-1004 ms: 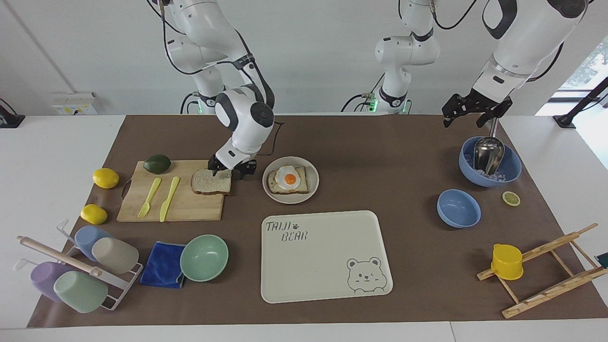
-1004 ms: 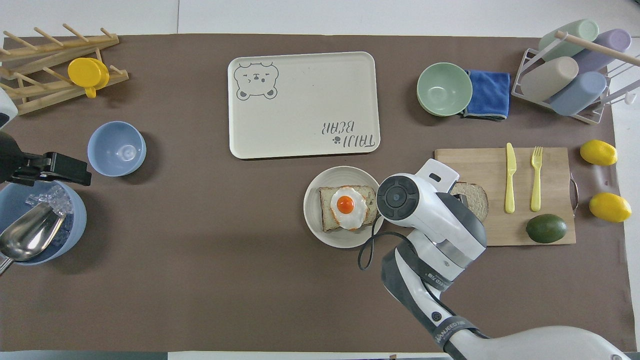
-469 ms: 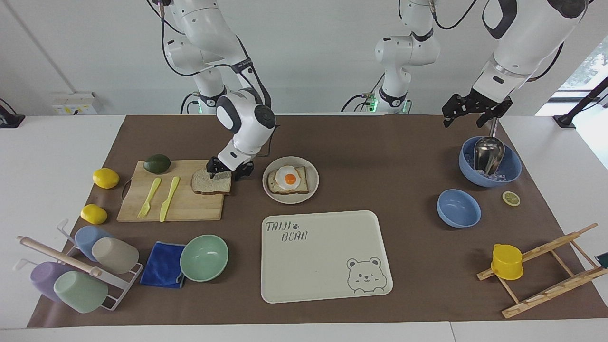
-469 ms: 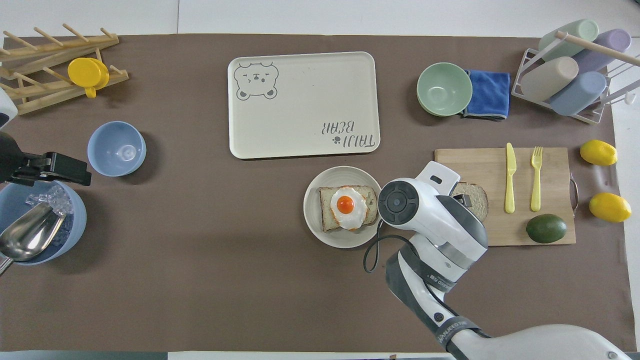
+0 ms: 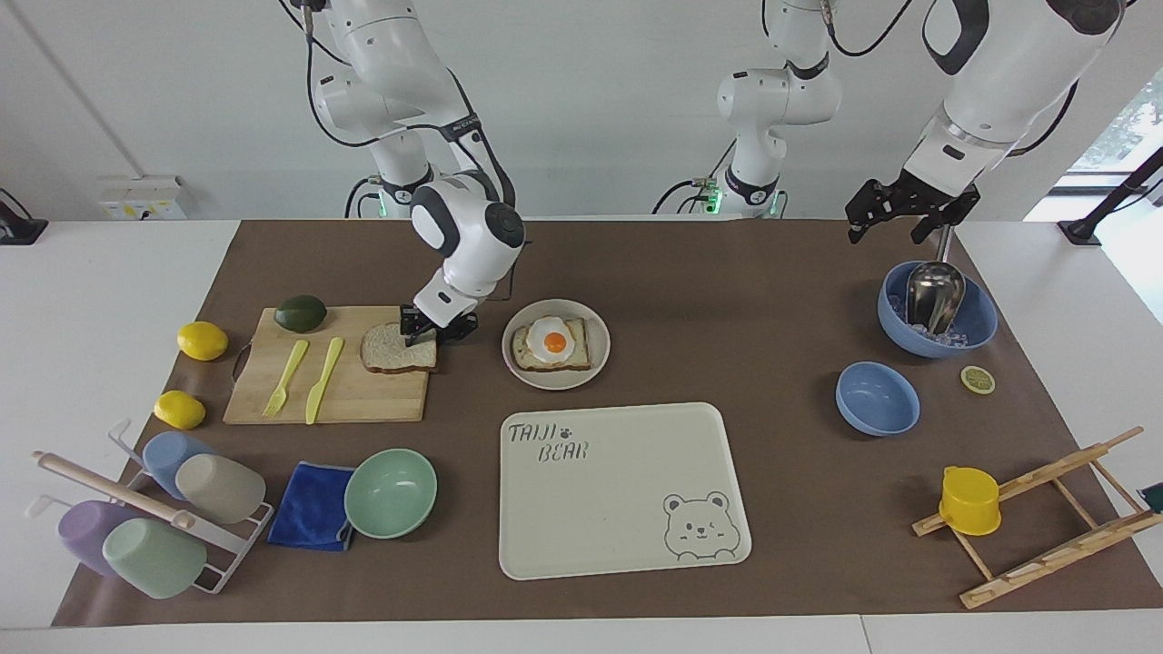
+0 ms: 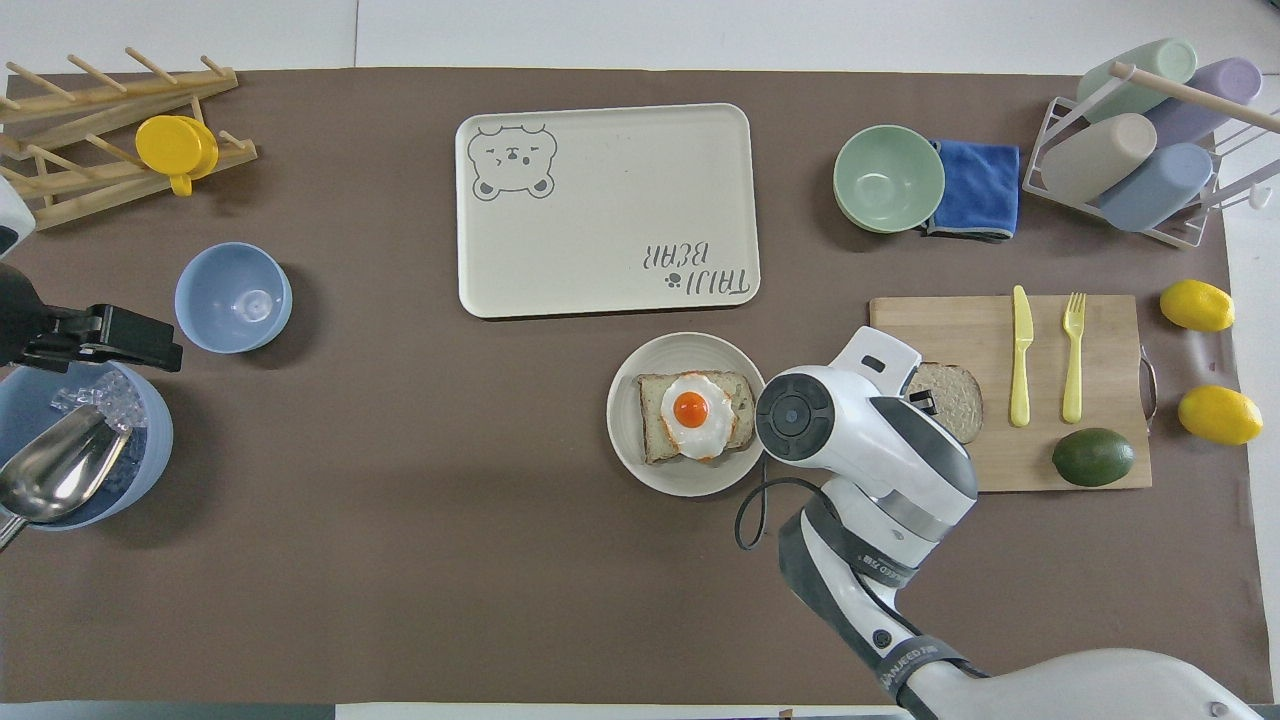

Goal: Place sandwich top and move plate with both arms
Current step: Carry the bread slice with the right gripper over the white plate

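Observation:
The sandwich top (image 5: 391, 350) lies on the wooden cutting board (image 5: 363, 400), at the board's end beside the plate. It also shows in the overhead view (image 6: 960, 400), partly hidden by the right arm. My right gripper (image 5: 434, 332) is closing on its edge nearest the plate. The round cream plate (image 5: 595, 363) sits on the mat beside the board and holds a toast slice with a fried egg (image 5: 551, 343). My left gripper (image 5: 895, 222) waits open above the blue bowl with ice and a metal scoop (image 5: 936, 313).
The bear tray (image 5: 618, 490) lies farther from the robots than the plate. A yellow knife and fork (image 5: 309, 377) and an avocado (image 5: 300, 312) are on the board. A mint bowl (image 5: 391, 492), blue cloth, cup rack and lemons are toward the right arm's end.
My right gripper's fingers are closing on the sandwich top's edge and the wrist has come down a little. The slice has shifted slightly along the board, away from the plate. The left arm has not moved.

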Motion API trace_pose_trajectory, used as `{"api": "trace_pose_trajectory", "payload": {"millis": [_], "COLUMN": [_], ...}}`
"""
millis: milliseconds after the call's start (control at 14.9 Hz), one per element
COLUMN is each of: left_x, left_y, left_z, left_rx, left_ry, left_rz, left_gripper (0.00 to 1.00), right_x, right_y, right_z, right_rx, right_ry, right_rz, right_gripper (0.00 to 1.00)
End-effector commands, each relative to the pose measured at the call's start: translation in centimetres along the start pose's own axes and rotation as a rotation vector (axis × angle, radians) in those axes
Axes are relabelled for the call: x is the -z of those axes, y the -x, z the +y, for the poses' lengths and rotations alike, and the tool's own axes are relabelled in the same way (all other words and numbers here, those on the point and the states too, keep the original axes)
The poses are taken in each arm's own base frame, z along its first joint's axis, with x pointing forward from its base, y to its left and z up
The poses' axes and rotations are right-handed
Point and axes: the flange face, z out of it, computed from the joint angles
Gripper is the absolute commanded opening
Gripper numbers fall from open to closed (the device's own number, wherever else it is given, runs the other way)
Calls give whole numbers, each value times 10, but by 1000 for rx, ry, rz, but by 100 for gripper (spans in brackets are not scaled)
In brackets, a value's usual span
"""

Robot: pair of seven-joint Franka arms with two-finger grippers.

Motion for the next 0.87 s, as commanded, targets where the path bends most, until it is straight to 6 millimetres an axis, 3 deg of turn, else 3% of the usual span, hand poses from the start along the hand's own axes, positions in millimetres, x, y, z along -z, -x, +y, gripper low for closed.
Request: {"api": "trace_pose_trajectory", "payload": {"millis": [0, 201, 402, 536, 669, 803], "left_x": [3, 2, 2, 2, 2, 2], "left_y": [5, 4, 4, 4, 4, 5], "left_z": [-1, -1, -2, -2, -2, -2], "left_rx": [11, 10, 8, 8, 10, 11], "left_ry": [-13, -13, -14, -14, -14, -13], "left_rz": [11, 11, 11, 11, 12, 11], "left_gripper": [100, 100, 100, 100, 100, 100], "right_x": [0, 40, 118, 157, 182, 188], "right_y": [-7, -22, -32, -32, -23, -22], "right_z": [0, -4, -28, -50, -76, -87], "right_rx": [-13, -3, 10, 39, 82, 86], "right_ry": [18, 64, 23, 24, 12, -41], "right_rz": [5, -20, -20, 12, 69, 90], "right_gripper": [0, 0, 0, 0, 0, 0]}}
